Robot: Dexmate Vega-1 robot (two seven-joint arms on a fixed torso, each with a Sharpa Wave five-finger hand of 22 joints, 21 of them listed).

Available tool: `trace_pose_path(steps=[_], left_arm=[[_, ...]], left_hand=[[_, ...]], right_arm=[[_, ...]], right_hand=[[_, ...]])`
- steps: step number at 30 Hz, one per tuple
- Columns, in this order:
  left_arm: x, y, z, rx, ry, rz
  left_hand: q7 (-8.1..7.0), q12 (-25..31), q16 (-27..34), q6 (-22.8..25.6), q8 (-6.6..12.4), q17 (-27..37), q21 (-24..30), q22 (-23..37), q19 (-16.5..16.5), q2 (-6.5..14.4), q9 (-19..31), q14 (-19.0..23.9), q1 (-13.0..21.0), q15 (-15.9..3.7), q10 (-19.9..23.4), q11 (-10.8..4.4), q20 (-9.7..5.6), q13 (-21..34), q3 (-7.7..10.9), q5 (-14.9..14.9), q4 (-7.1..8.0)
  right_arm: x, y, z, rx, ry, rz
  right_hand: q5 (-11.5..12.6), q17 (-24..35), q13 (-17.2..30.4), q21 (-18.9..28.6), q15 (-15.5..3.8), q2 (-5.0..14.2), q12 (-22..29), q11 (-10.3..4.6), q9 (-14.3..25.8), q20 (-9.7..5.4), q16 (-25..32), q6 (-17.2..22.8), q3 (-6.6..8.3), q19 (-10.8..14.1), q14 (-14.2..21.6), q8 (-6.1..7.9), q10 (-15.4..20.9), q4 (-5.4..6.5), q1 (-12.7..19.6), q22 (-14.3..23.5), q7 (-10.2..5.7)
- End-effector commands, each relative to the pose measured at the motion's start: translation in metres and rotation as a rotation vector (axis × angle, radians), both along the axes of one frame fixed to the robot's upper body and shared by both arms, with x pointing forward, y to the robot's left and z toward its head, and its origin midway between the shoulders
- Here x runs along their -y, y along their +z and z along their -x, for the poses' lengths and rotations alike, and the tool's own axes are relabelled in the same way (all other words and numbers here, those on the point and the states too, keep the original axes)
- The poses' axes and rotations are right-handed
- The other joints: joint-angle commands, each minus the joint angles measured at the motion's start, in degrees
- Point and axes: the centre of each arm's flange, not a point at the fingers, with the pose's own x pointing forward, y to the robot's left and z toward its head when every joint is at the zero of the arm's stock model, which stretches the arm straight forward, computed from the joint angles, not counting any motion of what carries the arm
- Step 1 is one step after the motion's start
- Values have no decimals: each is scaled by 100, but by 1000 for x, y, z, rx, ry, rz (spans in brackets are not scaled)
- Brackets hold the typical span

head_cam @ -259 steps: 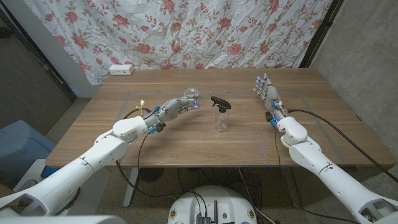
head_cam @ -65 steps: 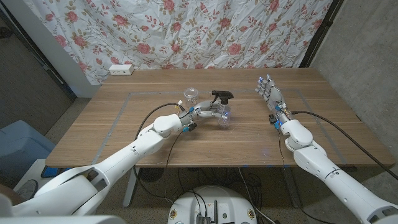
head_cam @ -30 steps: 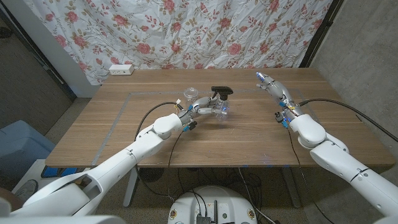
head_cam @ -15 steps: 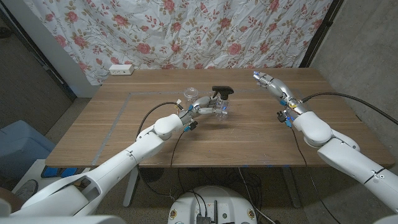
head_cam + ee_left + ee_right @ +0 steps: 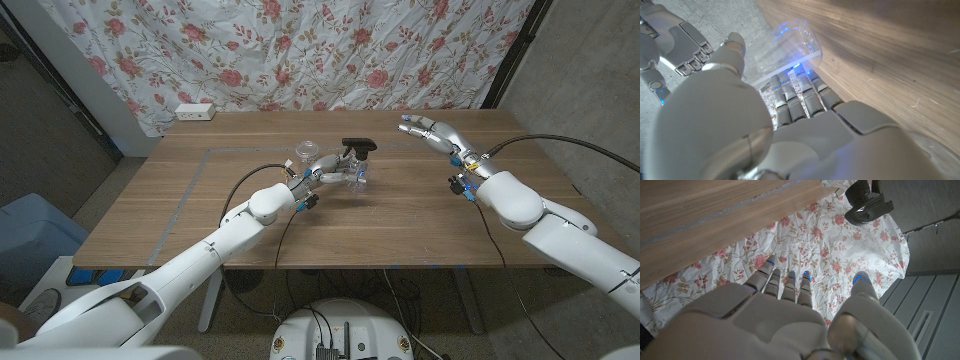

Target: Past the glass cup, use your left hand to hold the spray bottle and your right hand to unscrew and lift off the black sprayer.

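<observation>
The left hand gripped the spray bottle, which stood just beside the glass cup at mid-table. The right hand, fingers apart and empty, hovered near the black sprayer. It should close squarely around the sprayer's collar before twisting, while the left hand keeps the bottle steady.

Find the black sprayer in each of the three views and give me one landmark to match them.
Head view: the black sprayer sits atop the spray bottle held by the left hand, mid-table.
Left wrist view: I cannot make it out; the clear bottle shows beyond the fingers.
Right wrist view: upper right corner, beyond the right hand.
Shared landmark: the wooden table.
</observation>
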Motion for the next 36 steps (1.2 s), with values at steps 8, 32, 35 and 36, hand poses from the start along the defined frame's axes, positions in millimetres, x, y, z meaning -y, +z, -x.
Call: trace_pose_path(steps=[8, 32, 35, 36], left_arm=[[4, 1, 0, 17, 4, 2], [9, 1, -2, 28, 15, -21], [10, 1, -2, 28, 14, -25], [10, 1, -2, 27, 14, -25]], left_hand=[[-60, 13, -25, 141, 292, -31, -14, 28, 48, 548, -22, 41, 296, -825, 272, -181, -274, 30, 27, 36, -10], [-65, 12, -53, 170, 334, -77, -23, 26, 61, 569, -62, 58, 273, -837, 339, -190, -269, 64, -9, 33, 2], [-59, 11, -51, 171, 339, -82, -26, 25, 59, 581, -67, 71, 269, -829, 348, -186, -267, 69, -10, 34, 6], [-60, 11, -53, 170, 340, -83, -26, 25, 60, 584, -69, 71, 273, -830, 351, -175, -265, 71, -10, 34, 4]], right_arm=[[-20, 20, 20, -5, -88, 260], [-48, 52, 25, 45, -171, 532], [-50, 54, 24, 46, -174, 547], [-51, 54, 24, 46, -175, 553]], right_hand=[[124, -4, 33, 18, 70, -93, 6, 5, 44, 22, 25, 96, 147, 62, 4, 75, -53, -86, 423, 21, -116], [399, -21, 49, 22, 433, -385, 4, 35, 137, 318, 32, 280, 478, 56, -152, 211, -323, -82, 1447, 19, -593], [431, -23, 50, 34, 483, -424, 12, 29, 146, 374, 50, 387, 516, 92, -123, 257, -335, -71, 1581, 20, -747], [437, -24, 50, 40, 488, -432, 14, 27, 148, 385, 53, 413, 522, 110, -119, 267, -336, -68, 1606, 20, -767]])
